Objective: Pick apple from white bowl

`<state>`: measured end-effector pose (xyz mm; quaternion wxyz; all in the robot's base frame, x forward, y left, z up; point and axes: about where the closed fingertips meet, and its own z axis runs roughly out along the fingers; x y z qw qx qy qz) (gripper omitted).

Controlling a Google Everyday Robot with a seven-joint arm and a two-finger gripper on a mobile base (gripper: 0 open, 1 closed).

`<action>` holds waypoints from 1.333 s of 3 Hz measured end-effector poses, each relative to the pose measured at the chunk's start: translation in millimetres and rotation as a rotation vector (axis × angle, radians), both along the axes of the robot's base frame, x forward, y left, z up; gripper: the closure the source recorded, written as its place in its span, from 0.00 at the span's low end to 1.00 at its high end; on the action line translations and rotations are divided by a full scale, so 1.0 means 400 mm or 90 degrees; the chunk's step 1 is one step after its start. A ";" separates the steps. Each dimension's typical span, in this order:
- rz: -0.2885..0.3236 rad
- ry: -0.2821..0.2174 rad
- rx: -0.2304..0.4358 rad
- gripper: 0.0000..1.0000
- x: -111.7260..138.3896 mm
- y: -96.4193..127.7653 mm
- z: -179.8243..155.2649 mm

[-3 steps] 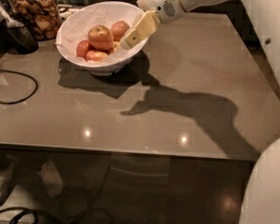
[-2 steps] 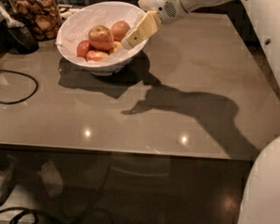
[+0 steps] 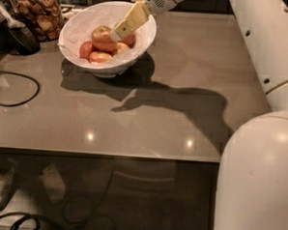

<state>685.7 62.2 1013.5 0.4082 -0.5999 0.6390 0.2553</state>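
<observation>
slid in since a second ago, from beside the rim of the white bowl (image 3: 78, 26) to well inside it. now poised with the jaws slanting down from the upper right, tips at or just over the apple (image 3: 102, 37). cannot tell whether touching, nor how wide the jaws stand. as for the apple: just below and left of the tips, mid-bowl, resting among smaller red apples (image 3: 87, 50). round, so no long axis to line up with; probably calls for a short drop to straddle it. further left and behind the jaws, a cookie jar (image 3: 37, 14) on the counter (image 3: 185, 66). no readable writing or label anywhere.
</observation>
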 end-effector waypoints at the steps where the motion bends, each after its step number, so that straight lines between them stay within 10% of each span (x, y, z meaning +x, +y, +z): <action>1: 0.009 -0.002 0.001 0.13 0.019 0.025 0.012; 4: 0.019 0.023 -0.003 0.09 0.083 0.060 -0.046</action>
